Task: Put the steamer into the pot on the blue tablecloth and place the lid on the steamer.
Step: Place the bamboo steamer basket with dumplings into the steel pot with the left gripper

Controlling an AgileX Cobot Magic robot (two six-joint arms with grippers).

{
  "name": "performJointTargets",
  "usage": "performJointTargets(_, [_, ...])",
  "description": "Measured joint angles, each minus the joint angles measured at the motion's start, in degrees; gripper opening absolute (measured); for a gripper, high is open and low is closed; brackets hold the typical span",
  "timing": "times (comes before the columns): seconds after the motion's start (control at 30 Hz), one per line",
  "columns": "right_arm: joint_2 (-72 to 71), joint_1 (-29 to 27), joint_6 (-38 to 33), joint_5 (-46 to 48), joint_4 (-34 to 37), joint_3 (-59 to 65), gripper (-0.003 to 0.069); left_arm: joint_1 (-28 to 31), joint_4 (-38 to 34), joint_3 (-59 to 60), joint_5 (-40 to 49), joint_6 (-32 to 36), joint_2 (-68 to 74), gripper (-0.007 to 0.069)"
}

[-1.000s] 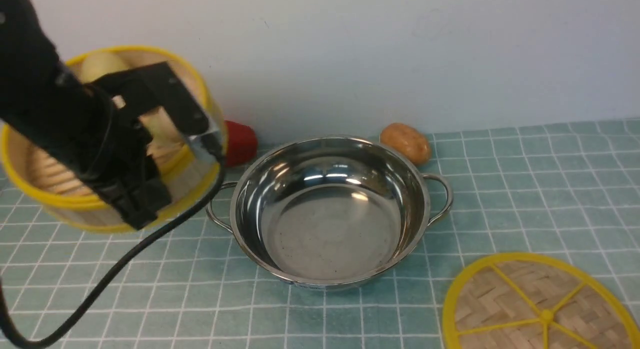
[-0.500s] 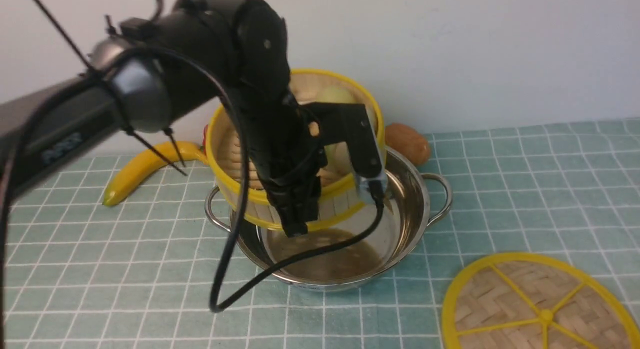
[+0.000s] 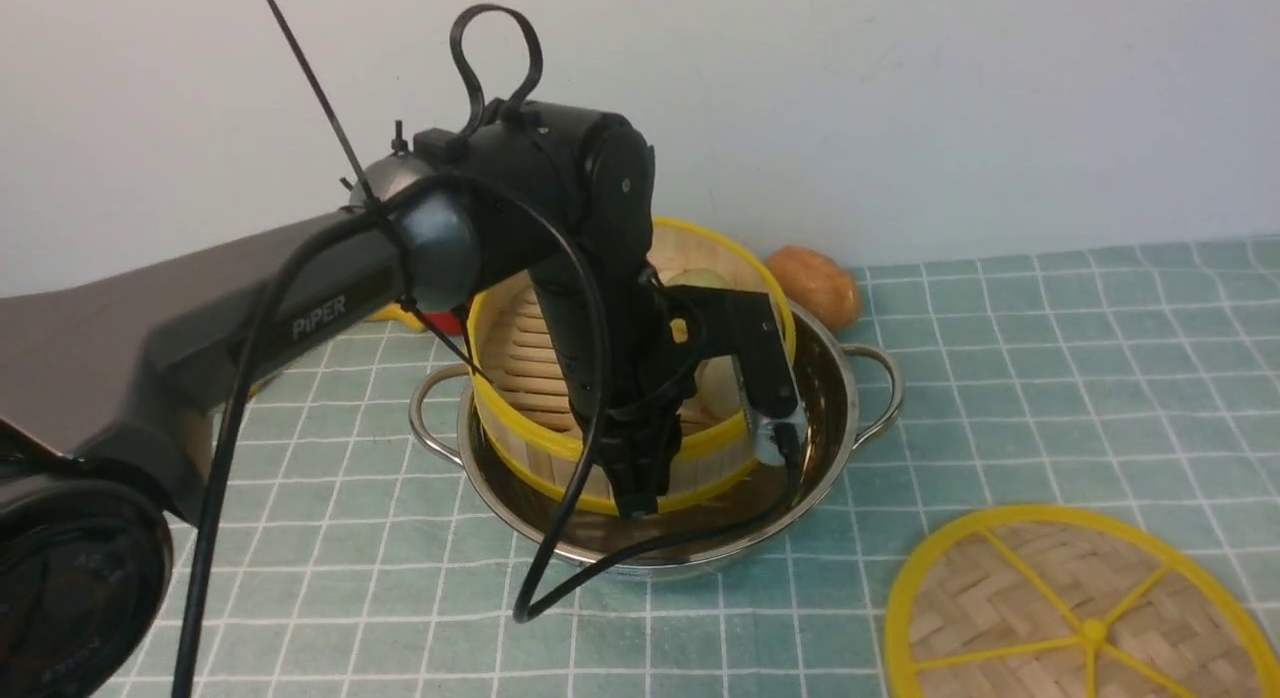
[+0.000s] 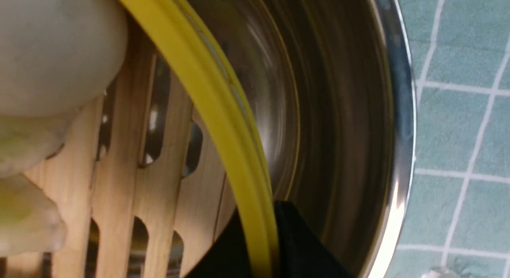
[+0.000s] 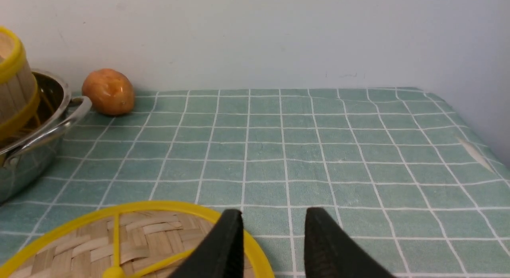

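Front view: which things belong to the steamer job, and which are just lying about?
Job: steamer, pot, lid, blue tablecloth.
Lying about: brown potato by the wall; red thing, mostly hidden behind the left arm.

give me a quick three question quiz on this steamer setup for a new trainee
1. True or false: the lid already covers the steamer.
2. Which gripper pinches the steamer's wall? A left, B right, C neither.
3. Fill in: the steamer's base is down inside the steel ____.
Key: 1 false, the lid lies on the cloth. 2 A, the left gripper. 3 pot.
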Motion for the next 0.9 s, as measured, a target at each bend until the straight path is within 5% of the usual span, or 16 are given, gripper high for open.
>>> performJointTargets(0.17, [0.00,0.00,0.00,0.00,0.00,0.00,0.0242,-0.21,-5.18,0.02,0.09,0.63,1.74,0.0030])
performJointTargets(0.73, [0.00,0.00,0.00,0.00,0.00,0.00,0.0242,-0.32,-4.90,0.09,-0.72,0.63,3.74,0.0042])
performJointTargets(0.9, [0.00,0.00,0.00,0.00,0.00,0.00,0.0242,-0.37,-5.08,0.09,-1.18,0.15,3.74,0.0165])
